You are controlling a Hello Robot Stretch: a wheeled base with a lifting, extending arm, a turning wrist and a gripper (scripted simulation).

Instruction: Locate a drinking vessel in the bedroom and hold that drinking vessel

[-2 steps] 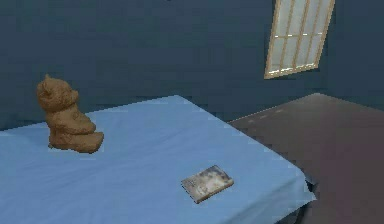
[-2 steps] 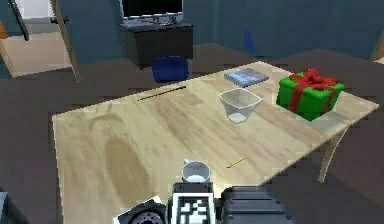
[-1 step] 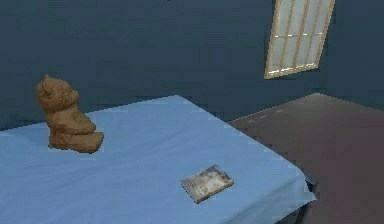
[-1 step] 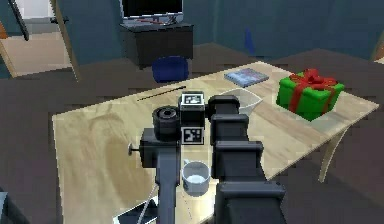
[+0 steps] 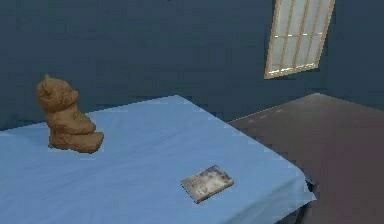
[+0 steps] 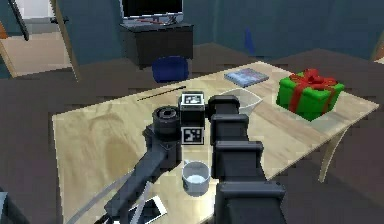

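Note:
A small pale cup [image 6: 196,178] stands on the light wooden table [image 6: 100,130] in the arm side view, just left of the dark arm bar [image 6: 240,170]. The gripper [image 6: 128,196] has its dark body beside the two white marker squares, and its thin fingers [image 6: 145,172] slant down toward the table's near edge, left of the cup. A flat white phone-like thing [image 6: 150,210] lies on the table at the fingers' end, so I cannot tell whether the gripper holds anything.
On the table also sit a pale bowl [image 6: 236,100], a green gift box with a red ribbon [image 6: 310,95], a blue book [image 6: 245,76] and a thin pencil [image 6: 150,97]. A blue chair [image 6: 170,68] and a television stand [image 6: 155,40] lie beyond. Ahead is a blue bed [image 5: 140,160] with a teddy bear [image 5: 68,118] and a book [image 5: 207,183].

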